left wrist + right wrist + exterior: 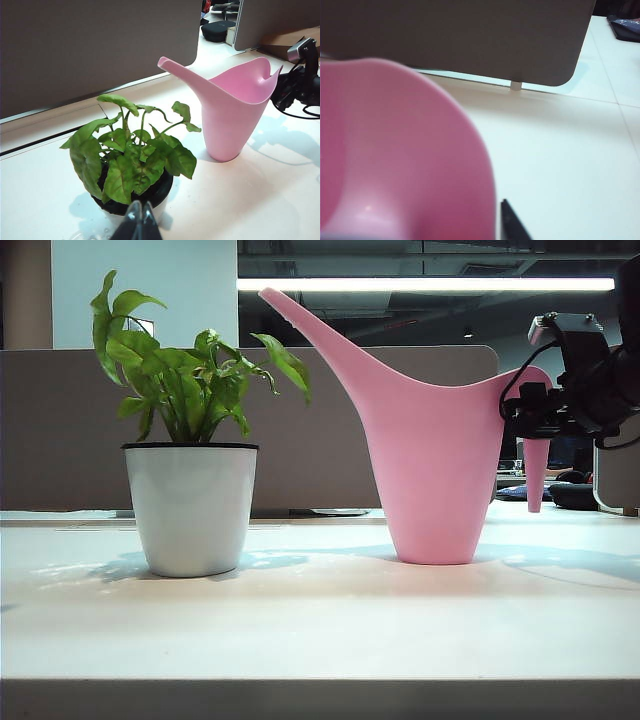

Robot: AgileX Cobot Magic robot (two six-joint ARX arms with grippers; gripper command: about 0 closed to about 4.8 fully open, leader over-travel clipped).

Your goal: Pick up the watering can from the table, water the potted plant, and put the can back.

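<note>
**Can standing on table, right gripper at its handle**

Item: watering can [435,475], pink, upright on the table [320,620]; long axis vertical, spout sweeping up toward 10 o'clock in the exterior view, over toward the potted plant [190,490] just beside it at 9 o'clock

Handle [537,475]: thin, drooping at the can's 3 o'clock side

Right gripper [545,405]: at the handle top, the can lying at its 9 o'clock; whether the jaws are closed on the handle cannot be told. The left part of its wrist view is filled by the can's body

Left gripper [138,225]: fingers together, holding nothing, high beside the plant, well apart from the can

Judgement: the right arm is the nearer; the lift depends on a firm hold at the handle top
</note>
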